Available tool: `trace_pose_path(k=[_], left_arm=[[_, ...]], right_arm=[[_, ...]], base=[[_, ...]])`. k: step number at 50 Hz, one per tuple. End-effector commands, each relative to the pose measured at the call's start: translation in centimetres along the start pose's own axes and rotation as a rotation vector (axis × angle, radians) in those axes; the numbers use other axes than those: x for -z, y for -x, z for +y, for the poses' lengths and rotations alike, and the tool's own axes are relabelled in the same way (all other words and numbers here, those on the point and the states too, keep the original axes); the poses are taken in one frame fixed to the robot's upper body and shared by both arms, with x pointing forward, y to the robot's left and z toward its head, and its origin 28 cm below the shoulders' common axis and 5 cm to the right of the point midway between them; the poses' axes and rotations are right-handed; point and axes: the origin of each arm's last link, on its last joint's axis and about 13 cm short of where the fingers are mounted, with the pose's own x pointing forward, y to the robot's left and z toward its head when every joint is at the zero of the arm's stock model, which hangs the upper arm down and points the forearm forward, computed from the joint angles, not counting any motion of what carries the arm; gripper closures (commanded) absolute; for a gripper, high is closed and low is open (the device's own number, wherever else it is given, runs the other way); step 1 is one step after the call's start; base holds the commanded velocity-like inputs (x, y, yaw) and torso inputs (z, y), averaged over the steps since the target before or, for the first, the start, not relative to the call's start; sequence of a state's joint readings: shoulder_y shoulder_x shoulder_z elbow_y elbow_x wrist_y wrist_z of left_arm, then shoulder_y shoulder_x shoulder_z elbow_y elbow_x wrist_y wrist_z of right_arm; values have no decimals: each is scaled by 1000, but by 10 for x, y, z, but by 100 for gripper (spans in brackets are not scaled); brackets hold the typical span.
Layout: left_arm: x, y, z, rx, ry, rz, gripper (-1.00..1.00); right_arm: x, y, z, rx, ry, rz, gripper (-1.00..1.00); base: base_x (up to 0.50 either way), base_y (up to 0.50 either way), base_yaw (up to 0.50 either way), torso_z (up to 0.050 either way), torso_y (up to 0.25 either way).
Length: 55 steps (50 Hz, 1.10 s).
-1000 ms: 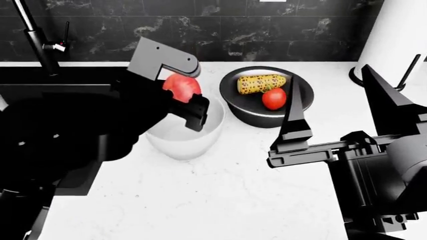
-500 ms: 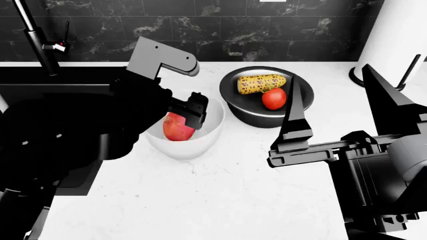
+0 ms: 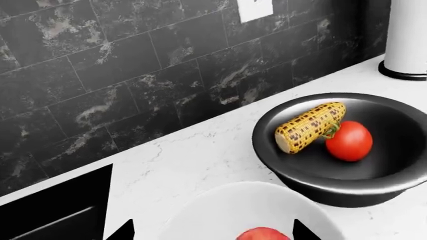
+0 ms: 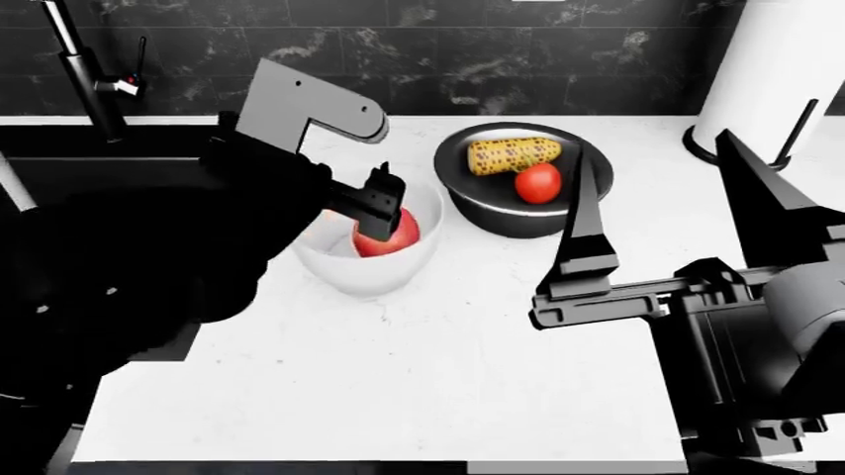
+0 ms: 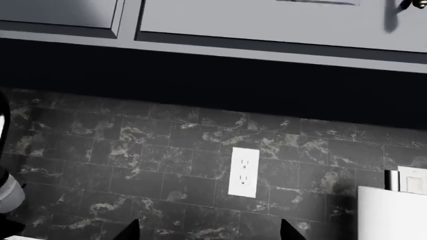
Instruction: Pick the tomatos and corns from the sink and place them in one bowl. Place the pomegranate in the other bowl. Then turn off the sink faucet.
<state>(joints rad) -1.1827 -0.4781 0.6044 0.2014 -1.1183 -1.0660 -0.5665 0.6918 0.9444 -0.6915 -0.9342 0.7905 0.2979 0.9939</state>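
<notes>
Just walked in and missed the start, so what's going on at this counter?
A two-armed robot is sorting produce into bowls. The pomegranate lies in the white bowl, and the left pincer hangs open just above it. The black bowl already holds a corn cob and a tomato. The right pincer is open and empty, raised over the counter. The faucet is yet to be handled.

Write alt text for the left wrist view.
A black bowl on a white counter holds a corn cob and a tomato touching. Nearer the camera, a white bowl holds a pomegranate, cropped at the edge. Dark marble tiles fill the background.
</notes>
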Motion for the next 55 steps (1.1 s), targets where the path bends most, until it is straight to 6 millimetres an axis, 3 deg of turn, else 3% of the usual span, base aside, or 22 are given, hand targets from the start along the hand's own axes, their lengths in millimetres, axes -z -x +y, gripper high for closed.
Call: trace_pose_path(k=[1, 12, 20, 31, 55], left_arm=[[-3, 19, 4, -151, -53, -266, -100], [21, 46, -1, -292, 8, -521, -100], [46, 44, -2, -386, 46, -604, -100], [72, 35, -1, -401, 98, -668, -100], [75, 35, 14, -438, 129, -678, -100]], right_arm=[[2, -3, 0, 14, 0, 53, -100], [1, -1, 1, 21, 21, 61, -100], [4, -3, 1, 29, 42, 72, -100], [11, -6, 1, 39, 45, 66, -100], [7, -5, 5, 14, 40, 36, -100]], base=[[-500, 1, 0, 0, 0], [-500, 1, 0, 0, 0], [-473, 158, 0, 0, 0], [40, 500, 0, 0, 0], [128, 500, 0, 0, 0]])
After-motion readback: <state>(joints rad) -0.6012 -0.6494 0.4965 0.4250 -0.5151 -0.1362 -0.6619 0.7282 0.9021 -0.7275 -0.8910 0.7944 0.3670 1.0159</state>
